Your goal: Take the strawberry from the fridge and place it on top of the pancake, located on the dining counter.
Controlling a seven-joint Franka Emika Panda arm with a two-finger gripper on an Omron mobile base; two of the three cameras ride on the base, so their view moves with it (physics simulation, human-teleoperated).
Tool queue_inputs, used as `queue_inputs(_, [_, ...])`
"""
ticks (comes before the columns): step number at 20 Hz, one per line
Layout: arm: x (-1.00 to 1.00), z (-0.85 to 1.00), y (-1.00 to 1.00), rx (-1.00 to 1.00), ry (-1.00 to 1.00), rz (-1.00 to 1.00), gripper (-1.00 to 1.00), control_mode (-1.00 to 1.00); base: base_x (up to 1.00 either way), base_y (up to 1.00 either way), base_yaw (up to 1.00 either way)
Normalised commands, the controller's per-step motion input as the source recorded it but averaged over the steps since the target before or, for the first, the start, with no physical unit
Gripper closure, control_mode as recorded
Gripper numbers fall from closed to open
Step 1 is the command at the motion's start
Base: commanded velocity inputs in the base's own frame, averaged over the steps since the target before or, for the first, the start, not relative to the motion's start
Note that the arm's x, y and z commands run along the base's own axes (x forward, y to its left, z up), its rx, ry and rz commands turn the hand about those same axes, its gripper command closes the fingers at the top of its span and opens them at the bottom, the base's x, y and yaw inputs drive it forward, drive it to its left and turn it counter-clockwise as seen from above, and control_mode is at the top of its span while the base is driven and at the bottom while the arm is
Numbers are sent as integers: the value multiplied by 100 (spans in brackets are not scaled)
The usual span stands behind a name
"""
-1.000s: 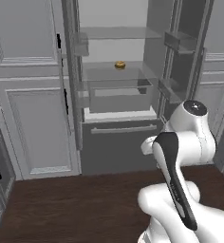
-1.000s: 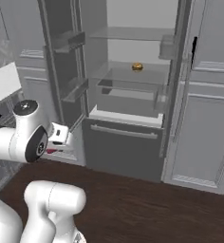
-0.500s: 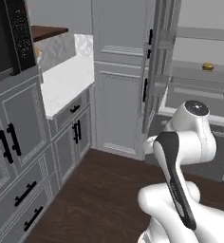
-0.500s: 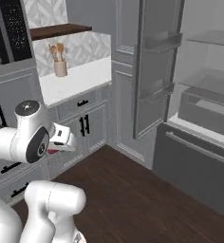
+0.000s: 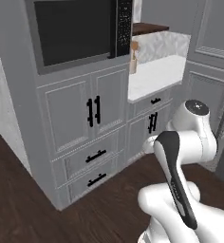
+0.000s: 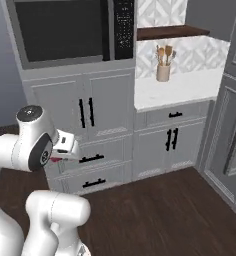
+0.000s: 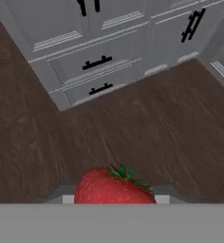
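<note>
Carrying the strawberry [image 7: 115,186] clamped in its closed pincer [image 6: 54,160], the arm stays tucked close to the base over dark wood floor [image 7: 133,128], facing a microwave [image 6: 65,30] above grey cabinets [image 5: 80,118], with a utensil crock [image 6: 163,70] on the white wall bench [image 6: 175,90] to the right. Judging by the task, the berry is in transit; a steady grip and level hand should keep it secure until the pancake comes into reach.

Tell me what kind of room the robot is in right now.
A kitchen, most likely: a black built-in microwave above light grey panelled cabinets, a white counter, and a cream crock of wooden utensils.
</note>
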Motion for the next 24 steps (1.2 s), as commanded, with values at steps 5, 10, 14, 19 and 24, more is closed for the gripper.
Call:
queue_inputs(5, [0, 0, 0, 0, 0, 0, 100, 100, -30, 64, 71])
queue_inputs(10, [0, 0, 0, 0, 0, 0, 100, 100, -9, 74, 62])
queue_inputs(14, [0, 0, 0, 0, 0, 0, 100, 100, 32, 56, 47])
queue_inputs(19, [0, 0, 0, 0, 0, 0, 100, 100, 97, 57, 30])
queue_inputs(24, [0, 0, 0, 0, 0, 0, 100, 100, 100, 51, 23])
